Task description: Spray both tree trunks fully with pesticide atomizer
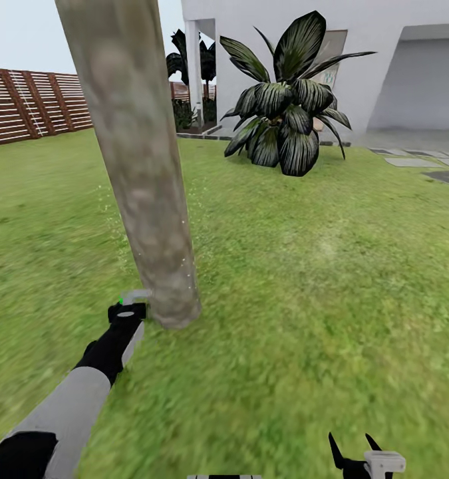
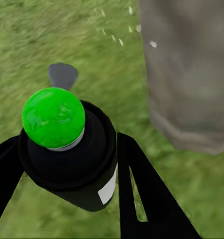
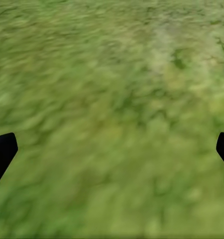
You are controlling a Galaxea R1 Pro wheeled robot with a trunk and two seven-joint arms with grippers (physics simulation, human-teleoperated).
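Note:
A thick mottled grey-beige tree trunk (image 1: pixel 141 166) rises from the grass (image 1: pixel 304 279) left of centre in the head view. At its base, my left gripper (image 1: pixel 127 311) is shut on the pesticide atomizer (image 1: pixel 126 301). In the left wrist view the atomizer (image 2: pixel 74 159) is a dark bottle with a bright green cap and a white label, held between the black fingers (image 2: pixel 149 199). The trunk (image 2: pixel 191 74) stands just beyond it, with small white specks scattered near it. My right gripper (image 1: pixel 354 454) hangs open over bare grass (image 3: pixel 112 99), its fingertips (image 3: pixel 2 152) at the picture's edges.
A large broad-leaved dark plant (image 1: pixel 284 100) stands ahead in front of the white house (image 1: pixel 397 73). A brown slat fence (image 1: pixel 31 103) runs along the far left. Grey paving stones (image 1: pixel 410 161) lie at the far right. Lawn spreads to the right of the trunk.

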